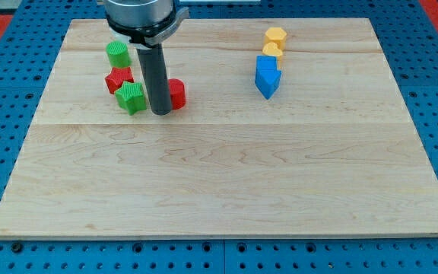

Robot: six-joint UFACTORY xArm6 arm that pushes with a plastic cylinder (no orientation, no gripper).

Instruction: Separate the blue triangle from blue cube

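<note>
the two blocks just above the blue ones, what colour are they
Yellow: both blocks sit at the top of the camera view, the only view, directly above the blue pair.

The blue cube [263,65] and blue triangle [268,82] lie touching, upper right of the board's middle.

Bright even light, soft short shadows under blocks, sharp focus, no glare

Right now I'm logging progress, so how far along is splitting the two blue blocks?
Nothing looks done yet: the blue triangle and blue cube touch at the view's upper right, just below two yellow blocks. In hand: my tip is far left of them, between a green block and a red block. Left: crossing over and pushing the blues apart.
</note>
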